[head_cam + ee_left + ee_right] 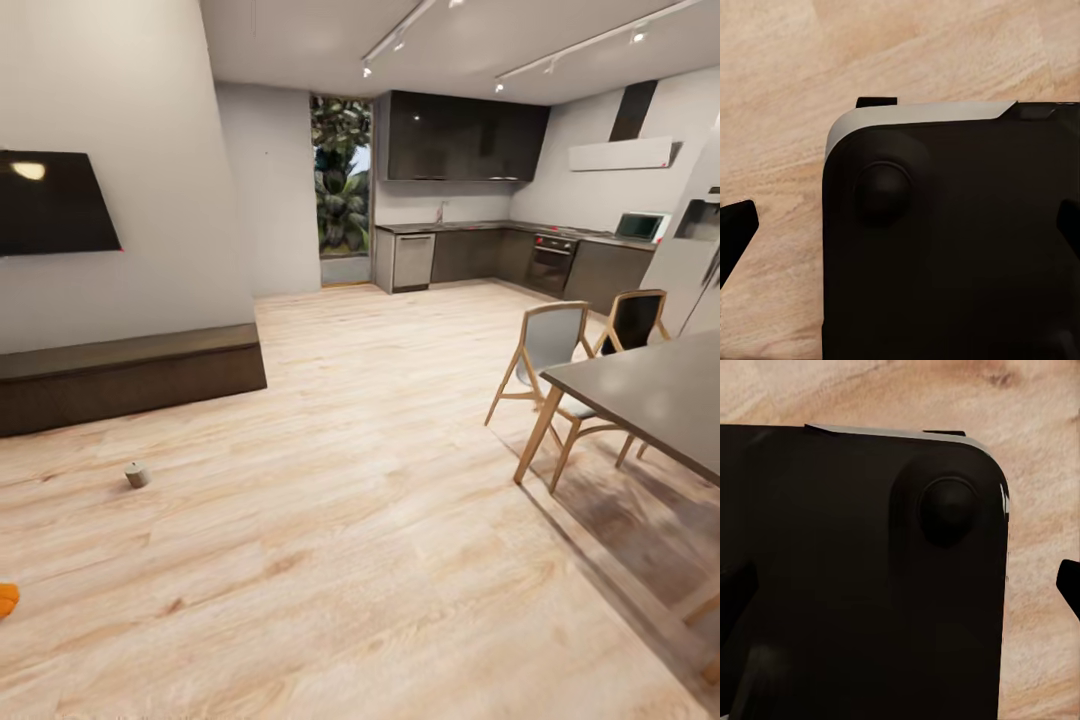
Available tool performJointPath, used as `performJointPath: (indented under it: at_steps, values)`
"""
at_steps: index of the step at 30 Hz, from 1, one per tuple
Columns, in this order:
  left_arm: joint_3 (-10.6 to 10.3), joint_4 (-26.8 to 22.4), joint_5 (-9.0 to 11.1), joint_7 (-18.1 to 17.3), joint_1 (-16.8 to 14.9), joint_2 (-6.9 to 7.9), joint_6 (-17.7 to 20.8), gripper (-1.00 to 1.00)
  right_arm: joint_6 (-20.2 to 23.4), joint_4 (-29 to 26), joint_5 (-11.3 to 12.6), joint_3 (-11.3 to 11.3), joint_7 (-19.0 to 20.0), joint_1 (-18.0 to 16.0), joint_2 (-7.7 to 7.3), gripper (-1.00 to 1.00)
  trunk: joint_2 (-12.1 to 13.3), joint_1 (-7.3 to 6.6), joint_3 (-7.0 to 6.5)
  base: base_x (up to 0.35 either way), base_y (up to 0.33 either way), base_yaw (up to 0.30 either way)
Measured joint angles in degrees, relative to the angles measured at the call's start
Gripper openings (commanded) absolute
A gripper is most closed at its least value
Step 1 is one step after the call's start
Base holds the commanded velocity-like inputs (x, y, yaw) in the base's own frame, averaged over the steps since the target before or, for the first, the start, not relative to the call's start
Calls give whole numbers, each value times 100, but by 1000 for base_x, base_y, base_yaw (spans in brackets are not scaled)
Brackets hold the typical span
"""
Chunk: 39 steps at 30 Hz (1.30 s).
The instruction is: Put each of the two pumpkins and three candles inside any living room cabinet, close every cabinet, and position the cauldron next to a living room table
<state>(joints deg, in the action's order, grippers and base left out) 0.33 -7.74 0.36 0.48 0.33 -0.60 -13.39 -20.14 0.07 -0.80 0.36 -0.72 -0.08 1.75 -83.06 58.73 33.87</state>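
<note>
Candle (137, 474) standing on the floor (340, 560), well ahead and to my left, near the low cabinet (130, 378) along the wall; its front looks plain. Sliver of orange pumpkin (6, 599) at the head view's left edge, nearer me than the candle. Both lie on my left-arm side, so I judge that arm better placed.

Wrist views: each looks down over the dark base (945, 247) to the floor. Fingertips spread at the frame edges with nothing between, both grippers empty. Dining table (650, 390) off to the right.
</note>
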Motion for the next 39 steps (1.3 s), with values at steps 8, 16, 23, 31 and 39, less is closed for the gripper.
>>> performJointPath:
  at_steps: [8,16,23,31,39]
  values:
    - [0,0,4,0,0,0,1,100,1,0,7,-1,0,0,0,100,0,0,13,3,195,241]
    - [0,0,4,0,0,0,1,100,1,0,8,-1,0,0,0,100,0,0,29,0,206,241]
    - [0,0,4,0,0,0,1,100,1,0,16,-3,-1,0,0,100,0,0,44,21,206,241]
    - [0,0,4,0,0,0,0,100,1,0,31,-3,-4,0,0,100,0,-2,61,182,206,242]
    - [0,0,4,0,0,0,-1,100,1,0,32,-3,-2,0,0,100,0,-2,77,234,206,243]
